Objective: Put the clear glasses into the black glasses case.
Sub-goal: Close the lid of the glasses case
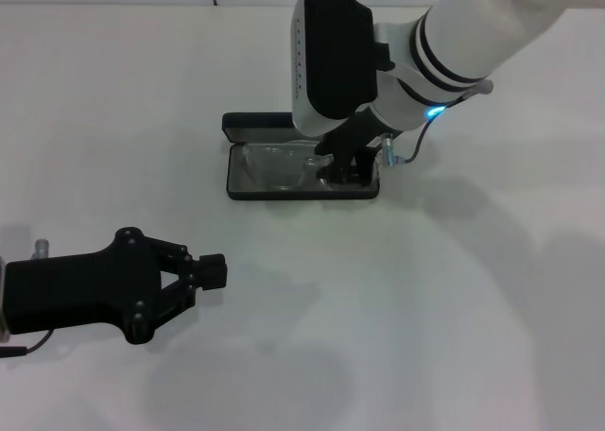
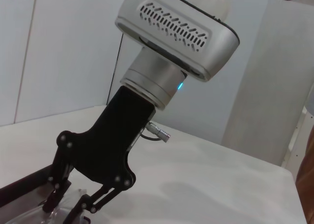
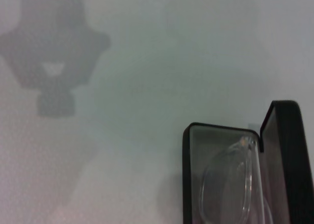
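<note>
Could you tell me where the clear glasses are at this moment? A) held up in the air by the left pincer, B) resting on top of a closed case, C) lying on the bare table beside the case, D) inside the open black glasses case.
D: the clear glasses lie inside the open black glasses case, lid raised, with the right pincer down at its end; the left pincer sits apart, holding nothing.

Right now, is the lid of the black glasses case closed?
No, the black glasses case stands open with its lid raised, and the clear glasses lie inside on the grey lining.
</note>
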You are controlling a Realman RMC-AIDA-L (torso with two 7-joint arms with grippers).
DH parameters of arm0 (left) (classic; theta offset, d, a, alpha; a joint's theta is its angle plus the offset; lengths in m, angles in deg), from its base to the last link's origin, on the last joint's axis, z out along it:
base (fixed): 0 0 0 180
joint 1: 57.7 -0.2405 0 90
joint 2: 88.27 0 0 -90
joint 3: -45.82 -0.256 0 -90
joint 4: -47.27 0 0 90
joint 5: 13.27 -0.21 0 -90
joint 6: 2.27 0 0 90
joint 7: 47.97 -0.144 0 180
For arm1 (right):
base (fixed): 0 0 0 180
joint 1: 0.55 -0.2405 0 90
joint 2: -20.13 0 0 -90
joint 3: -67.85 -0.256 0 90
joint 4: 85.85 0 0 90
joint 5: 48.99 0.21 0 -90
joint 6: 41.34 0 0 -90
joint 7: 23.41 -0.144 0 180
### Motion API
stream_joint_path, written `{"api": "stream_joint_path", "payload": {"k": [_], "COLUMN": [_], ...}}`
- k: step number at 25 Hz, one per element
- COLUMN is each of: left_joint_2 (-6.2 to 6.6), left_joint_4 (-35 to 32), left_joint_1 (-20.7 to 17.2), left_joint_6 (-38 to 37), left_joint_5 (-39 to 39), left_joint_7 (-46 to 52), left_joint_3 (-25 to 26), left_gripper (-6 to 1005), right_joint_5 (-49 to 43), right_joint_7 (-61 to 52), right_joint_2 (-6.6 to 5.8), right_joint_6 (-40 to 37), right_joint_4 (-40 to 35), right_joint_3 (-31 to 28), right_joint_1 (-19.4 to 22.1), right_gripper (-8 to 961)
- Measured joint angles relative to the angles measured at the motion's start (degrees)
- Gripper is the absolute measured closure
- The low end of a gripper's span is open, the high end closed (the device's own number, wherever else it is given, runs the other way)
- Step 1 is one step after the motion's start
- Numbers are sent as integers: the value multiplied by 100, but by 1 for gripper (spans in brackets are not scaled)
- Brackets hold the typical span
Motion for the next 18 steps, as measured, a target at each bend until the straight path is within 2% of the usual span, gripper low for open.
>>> {"api": "stream_joint_path", "payload": {"k": [4,12,16,18], "left_joint_2": [0,0,0,0], "left_joint_4": [0,0,0,0], "left_joint_1": [-26,-118,-101,-101], "left_joint_6": [-2,-52,-57,-58], "left_joint_5": [7,22,27,31], "left_joint_7": [-3,-6,-14,-20], "left_joint_3": [29,304,308,355], "left_gripper": [934,934,934,934], "right_joint_5": [-9,-357,-238,98], "right_joint_7": [-28,-37,-44,32], "right_joint_2": [0,0,4,0], "right_joint_6": [-15,-40,-19,198], "right_joint_4": [-329,-1634,-1836,-1958], "right_joint_3": [-35,-321,-407,-463], "right_joint_1": [171,977,1349,1736], "right_gripper": [715,739,751,757]}}
